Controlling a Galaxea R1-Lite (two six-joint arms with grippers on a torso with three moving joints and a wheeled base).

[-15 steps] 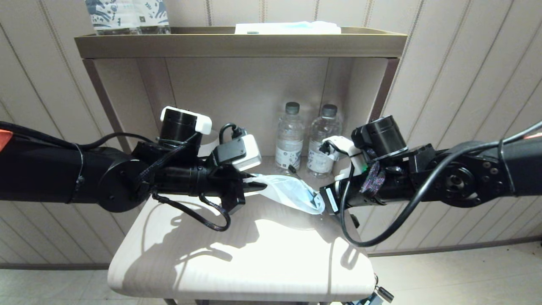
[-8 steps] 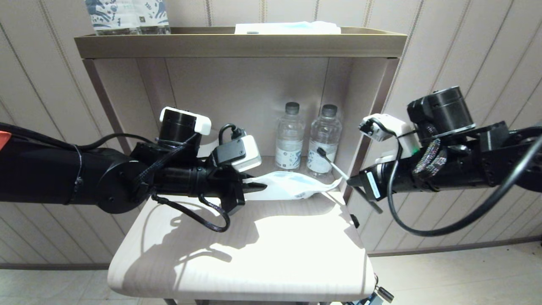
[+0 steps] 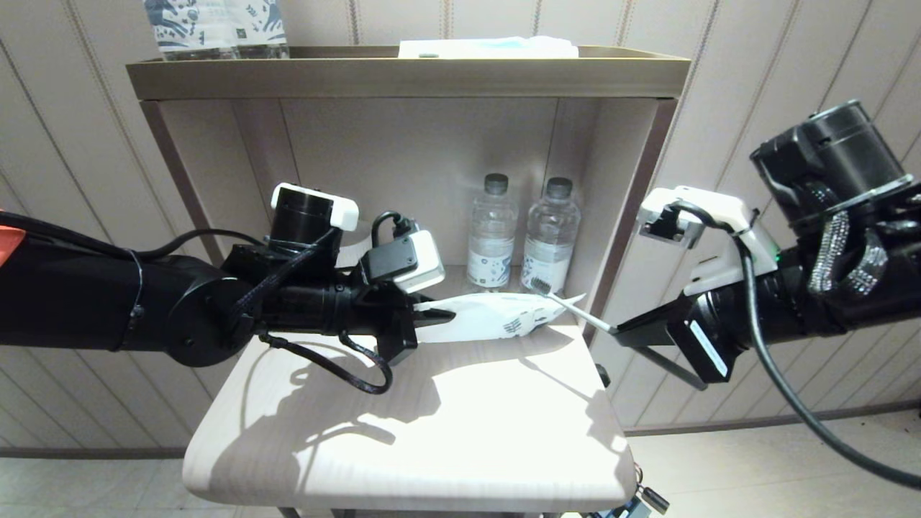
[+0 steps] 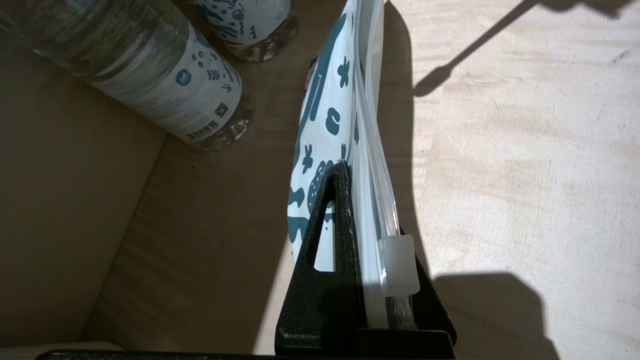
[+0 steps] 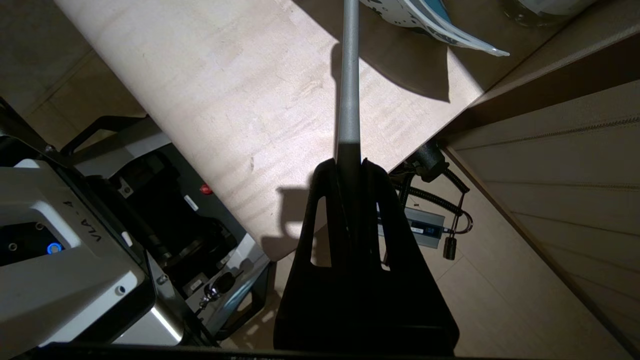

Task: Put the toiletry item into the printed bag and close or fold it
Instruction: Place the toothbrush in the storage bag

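My left gripper (image 3: 432,315) pinches the flat white blue-printed plastic pouch (image 3: 489,321) above the pale table (image 3: 403,432). My right gripper (image 3: 620,329) clamps the thin grey toothbrush (image 3: 572,306), its long axis pointing left, bristles at the pouch's right end.

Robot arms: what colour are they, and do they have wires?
Both arms are black and chunky. Loose black cables loop beside the left gripper and right gripper. Each wrist carries a white box, and the fingers are flat black wedges with a long slot.
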